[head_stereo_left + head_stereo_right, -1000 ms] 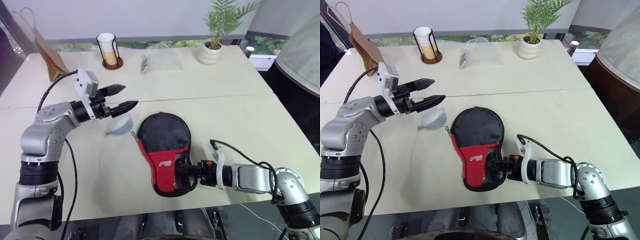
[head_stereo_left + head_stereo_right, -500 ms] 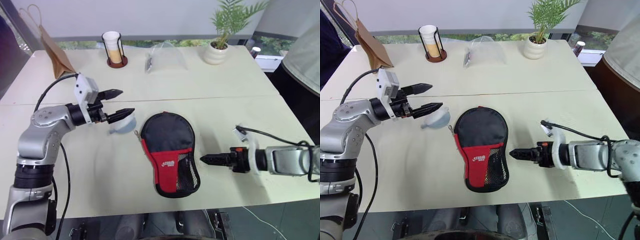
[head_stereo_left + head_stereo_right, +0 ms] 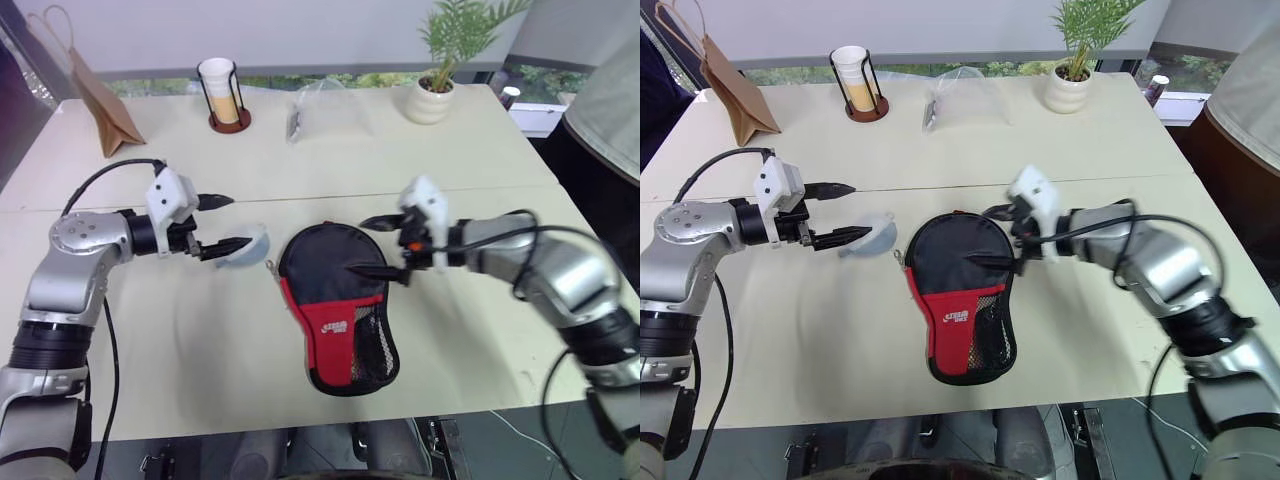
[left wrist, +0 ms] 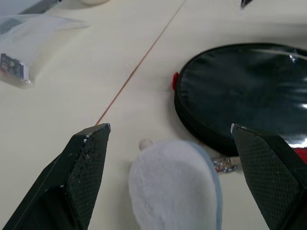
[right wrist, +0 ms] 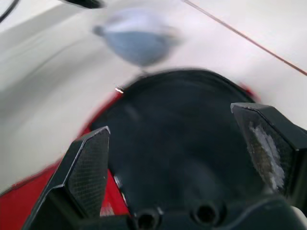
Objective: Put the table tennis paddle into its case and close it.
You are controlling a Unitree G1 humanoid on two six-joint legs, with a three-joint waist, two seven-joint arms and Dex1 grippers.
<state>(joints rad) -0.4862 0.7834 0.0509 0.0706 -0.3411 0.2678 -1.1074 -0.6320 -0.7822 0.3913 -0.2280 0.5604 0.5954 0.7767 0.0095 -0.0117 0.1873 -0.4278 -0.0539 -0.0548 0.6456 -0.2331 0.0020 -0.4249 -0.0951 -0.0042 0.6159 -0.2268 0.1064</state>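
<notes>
Case (image 3: pixel 336 300) flat on table (image 3: pixel 480 160)

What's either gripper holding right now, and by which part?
Nothing. The left gripper is open by the ball charm; the right gripper is open above the case.

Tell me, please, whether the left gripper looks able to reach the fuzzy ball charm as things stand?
Probably yes: the left gripper is open and hangs right at the fuzzy ball charm, with nothing between them. The right gripper is over the case, apart from it.

Silver-grey arms; black cables; white wrist cameras; black two-fingered hands.
</notes>
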